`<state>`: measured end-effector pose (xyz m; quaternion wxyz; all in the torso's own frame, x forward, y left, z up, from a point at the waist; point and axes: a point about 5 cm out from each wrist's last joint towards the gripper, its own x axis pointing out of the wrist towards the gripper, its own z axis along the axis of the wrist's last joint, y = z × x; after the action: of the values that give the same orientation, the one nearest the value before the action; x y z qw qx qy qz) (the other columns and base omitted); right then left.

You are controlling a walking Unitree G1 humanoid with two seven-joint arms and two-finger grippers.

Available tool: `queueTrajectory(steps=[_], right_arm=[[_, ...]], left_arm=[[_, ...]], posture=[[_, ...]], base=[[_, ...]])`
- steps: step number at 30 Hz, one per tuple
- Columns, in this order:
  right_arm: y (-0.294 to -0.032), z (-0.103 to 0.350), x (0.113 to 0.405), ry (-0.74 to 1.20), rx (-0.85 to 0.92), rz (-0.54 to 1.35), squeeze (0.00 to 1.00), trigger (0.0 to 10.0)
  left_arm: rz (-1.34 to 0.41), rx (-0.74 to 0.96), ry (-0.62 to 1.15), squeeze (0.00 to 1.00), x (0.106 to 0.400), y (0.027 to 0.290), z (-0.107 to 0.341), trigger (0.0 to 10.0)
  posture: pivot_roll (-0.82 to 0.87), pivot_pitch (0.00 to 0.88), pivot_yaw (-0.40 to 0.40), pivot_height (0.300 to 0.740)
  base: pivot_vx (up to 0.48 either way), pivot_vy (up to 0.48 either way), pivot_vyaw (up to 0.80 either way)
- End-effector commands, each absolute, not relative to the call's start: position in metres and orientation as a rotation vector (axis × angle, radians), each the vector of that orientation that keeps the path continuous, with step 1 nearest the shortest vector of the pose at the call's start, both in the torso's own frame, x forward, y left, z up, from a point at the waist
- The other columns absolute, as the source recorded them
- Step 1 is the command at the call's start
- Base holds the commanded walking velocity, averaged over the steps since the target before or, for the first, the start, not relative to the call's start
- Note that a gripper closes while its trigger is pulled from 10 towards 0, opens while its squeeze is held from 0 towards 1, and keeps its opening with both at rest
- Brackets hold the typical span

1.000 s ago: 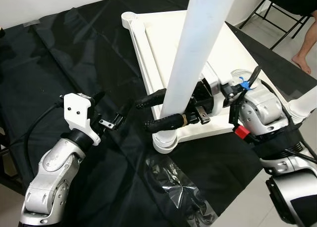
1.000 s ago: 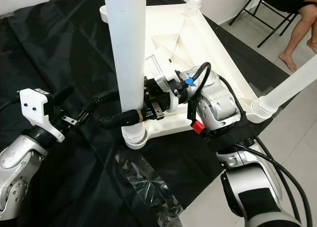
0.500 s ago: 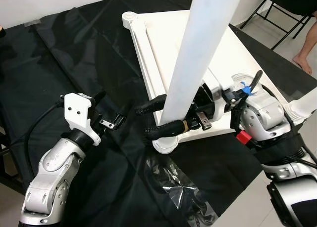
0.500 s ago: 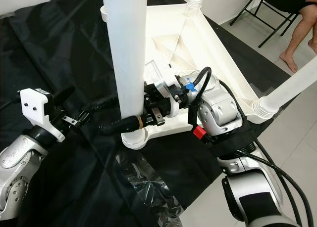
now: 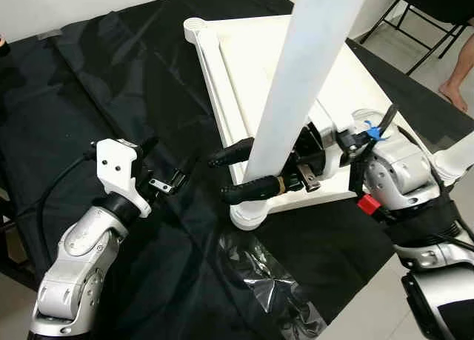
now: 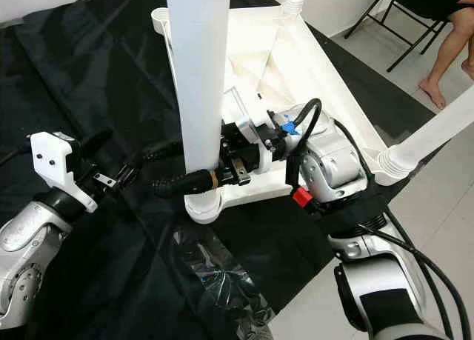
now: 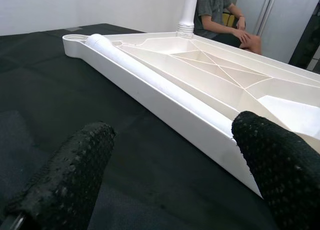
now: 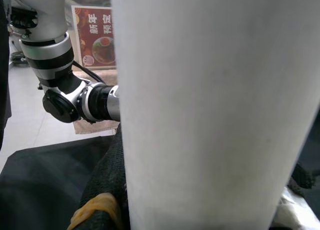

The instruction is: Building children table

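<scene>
1. Black sheeting (image 5: 111,81) covers the work table across the left and middle of the head views, most likely to keep the white plastic parts clean during assembly; pale tile shows at the lower right.

2. Around the white table leg (image 5: 296,103), the right gripper (image 5: 248,173) has its two black fingers, one on each side, clamped low on the post just above its foot. That low hold probably steadies the leg while its end seats in the corner socket (image 5: 248,215).

3. In the right wrist view the leg (image 8: 210,109) stands directly against a finger (image 8: 107,190), with the robot's left arm beyond.

4. At centre left of the left eye view, the left gripper (image 5: 174,178) hangs with its fingers spread apart, holding nothing, near the socket but clear of it. It seems parked there as a ready second hand.

5. Its wrist camera looks between both pads (image 7: 70,175) at the upturned tabletop (image 7: 200,89), which lies underside up on the sheet so the sockets face upward.

6. A second leg (image 6: 433,129) already stands in the corner at the right edge of the right eye view, and another rises at the far corner.

7. Crumpled clear plastic wrap (image 5: 270,281) lies below the socket, probably discarded packaging.

8. A seated person (image 7: 220,14) watches from a chair at the upper right.
</scene>
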<state>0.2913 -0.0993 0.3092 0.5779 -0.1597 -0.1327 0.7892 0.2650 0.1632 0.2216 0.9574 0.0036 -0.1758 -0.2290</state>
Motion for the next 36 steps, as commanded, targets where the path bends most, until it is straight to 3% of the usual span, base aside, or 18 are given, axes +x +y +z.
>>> queueTrajectory(steps=[1,36], right_arm=[[-0.105,0.304,0.294,-0.271,-0.376,1.819,0.0,10.0],[-0.114,0.302,0.301,-0.254,-0.387,1.742,0.0,10.0]], left_arm=[[-0.479,0.002,-0.346,0.0,0.264,0.163,0.219,10.0],[-0.489,-0.001,-0.35,0.0,0.264,0.16,0.22,10.0]], posture=[[0.04,0.279,-0.024,0.74],[0.04,0.285,-0.021,0.74]], base=[[0.0,0.0,0.0],[0.0,0.0,0.0]])
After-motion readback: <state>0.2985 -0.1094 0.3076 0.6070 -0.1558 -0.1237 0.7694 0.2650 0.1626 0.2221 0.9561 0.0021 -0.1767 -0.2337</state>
